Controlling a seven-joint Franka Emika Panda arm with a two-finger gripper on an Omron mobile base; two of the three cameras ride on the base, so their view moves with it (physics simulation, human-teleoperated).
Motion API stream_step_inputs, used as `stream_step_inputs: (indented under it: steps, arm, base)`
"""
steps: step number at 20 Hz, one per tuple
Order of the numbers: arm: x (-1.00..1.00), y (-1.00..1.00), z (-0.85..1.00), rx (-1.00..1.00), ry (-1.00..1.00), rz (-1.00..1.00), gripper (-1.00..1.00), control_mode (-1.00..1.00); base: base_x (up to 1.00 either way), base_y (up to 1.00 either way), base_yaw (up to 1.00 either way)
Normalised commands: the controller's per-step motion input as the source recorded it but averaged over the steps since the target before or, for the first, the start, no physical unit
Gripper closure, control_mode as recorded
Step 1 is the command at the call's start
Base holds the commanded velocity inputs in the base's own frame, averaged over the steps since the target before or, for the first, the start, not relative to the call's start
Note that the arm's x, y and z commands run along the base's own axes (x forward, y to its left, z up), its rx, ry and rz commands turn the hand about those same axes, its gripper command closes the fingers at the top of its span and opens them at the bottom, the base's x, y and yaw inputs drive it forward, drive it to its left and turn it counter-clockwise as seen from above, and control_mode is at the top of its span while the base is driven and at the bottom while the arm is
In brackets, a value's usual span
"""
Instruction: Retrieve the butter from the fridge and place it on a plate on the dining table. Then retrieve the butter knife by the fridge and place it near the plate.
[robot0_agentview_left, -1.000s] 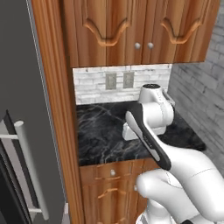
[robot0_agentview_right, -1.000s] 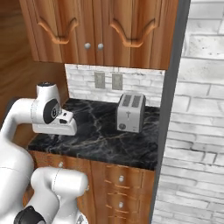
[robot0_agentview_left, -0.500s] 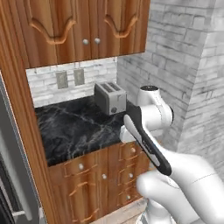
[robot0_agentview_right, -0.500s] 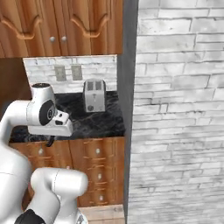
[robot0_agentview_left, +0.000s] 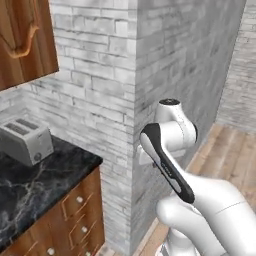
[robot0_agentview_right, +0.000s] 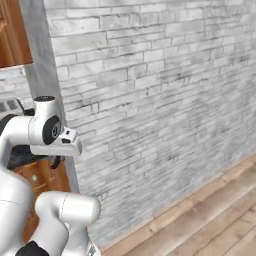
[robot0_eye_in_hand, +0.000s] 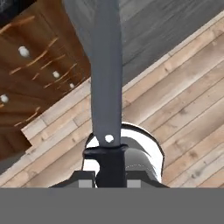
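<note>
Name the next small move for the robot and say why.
Probably turn the base toward the open wooden floor, holding the grip. The tool is shut on the butter knife, whose grey blade points out over the floor, so the pickup looks done. The base views face a brick wall and the toaster, nowhere to set the knife down.

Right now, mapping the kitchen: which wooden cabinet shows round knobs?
The drawer cabinet below the black counter; the wall cabinet above shows carved trim, no knobs.
</note>
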Motion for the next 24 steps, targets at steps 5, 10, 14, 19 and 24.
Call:
stream_step_inputs:
  steps: [5, 10, 14, 19, 24]
  arm:
    - [0.00, 0.00, 0.00, 0.00, 0.00, 0.00, 1.00, 1.00]
    - [0.00, 0.00, 0.00, 0.00, 0.00, 0.00, 1.00, 1.00]
    - [0.00, 0.00, 0.00, 0.00, 0.00, 0.00, 1.00, 1.00]
    - [0.00, 0.00, 0.00, 0.00, 0.00, 0.00, 1.00, 1.00]
    - [0.00, 0.00, 0.00, 0.00, 0.00, 0.00, 1.00, 1.00]
  base:
    - [-0.01, -0.91, -0.70]
    - [0.00, -0.94, -0.68]
    - [0.14, -0.67, -0.66]
    - [0.77, -0.10, -0.53]
    - [1.00, 0.00, -0.34]
